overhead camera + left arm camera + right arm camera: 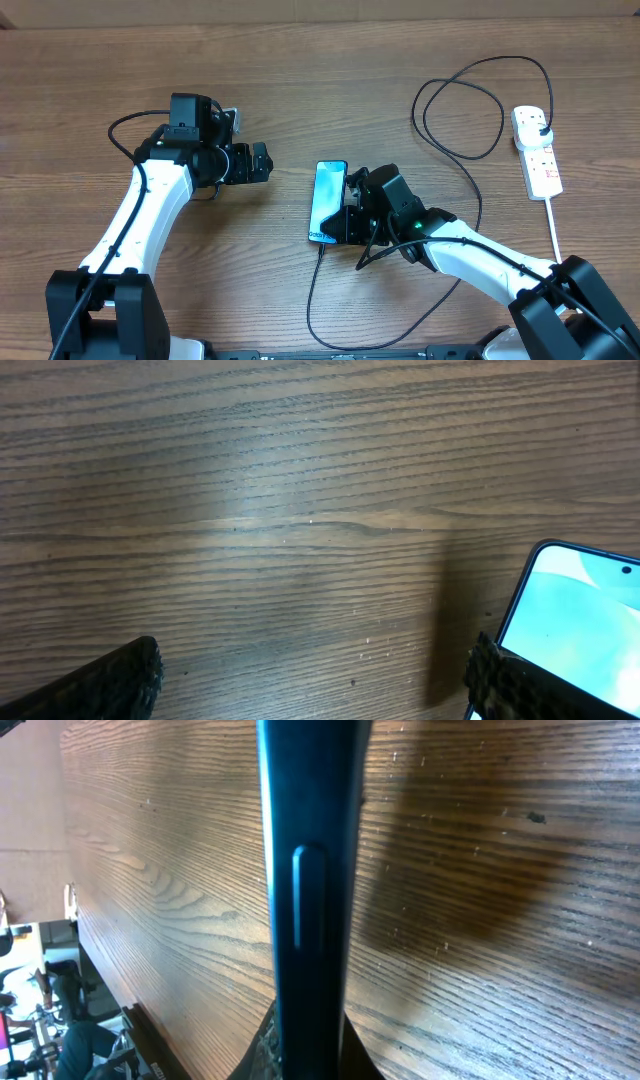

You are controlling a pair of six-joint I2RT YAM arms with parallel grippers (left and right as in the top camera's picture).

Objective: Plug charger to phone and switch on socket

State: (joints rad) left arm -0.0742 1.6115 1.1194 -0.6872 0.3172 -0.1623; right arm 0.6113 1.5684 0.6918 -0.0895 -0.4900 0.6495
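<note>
Black-fingered right gripper [347,207] is pinching the phone [327,200] by its side edge. The charger [312,288] looks seated in the phone's near end, its plug in the socket [538,150] far right. The left gripper [265,163] hangs spread and empty. Plugging looks done; next, let go and reach for the socket's switch.

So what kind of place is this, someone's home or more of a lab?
Most likely a robotics lab or test bench: two robot arms, ending in the left gripper and right gripper, work at a wood-grain table with a phone, a charger cable and a white power strip.
</note>
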